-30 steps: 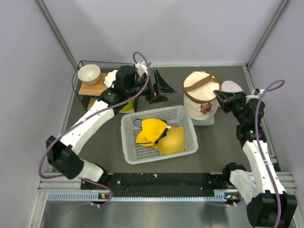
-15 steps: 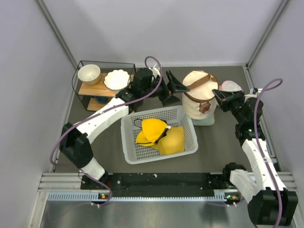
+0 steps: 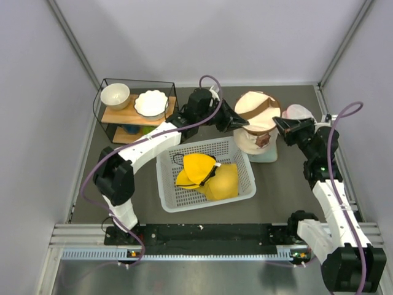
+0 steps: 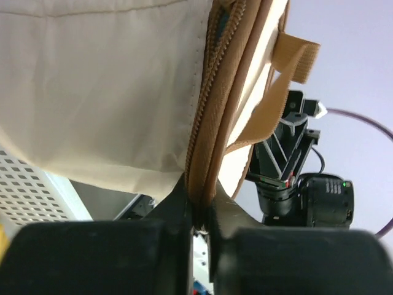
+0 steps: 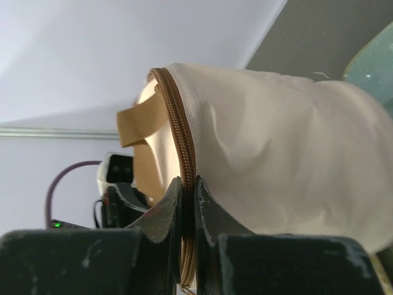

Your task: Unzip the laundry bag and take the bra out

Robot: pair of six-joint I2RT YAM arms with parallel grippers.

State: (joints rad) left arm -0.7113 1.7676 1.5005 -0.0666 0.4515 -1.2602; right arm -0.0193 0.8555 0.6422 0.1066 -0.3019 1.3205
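The cream laundry bag stands upright at the back right, with a brown strap across its round top. My left gripper is at the bag's left side, shut on the brown zipper trim at the rim. My right gripper is at the bag's right side and pinches the same zipper band. The left wrist view shows the left gripper closed on the trim, and the right wrist view shows the right gripper closed on it too. The bra is in the white basket.
A white lattice basket holding a yellow padded garment sits just in front of the bag. A black wire rack with two white bowls stands at the back left. A pale mat lies under the bag.
My left arm has swung right from the rack to the bag, and its jaws went from open to shut on the zipper trim. The bag's top has tipped slightly. The right arm has held still.
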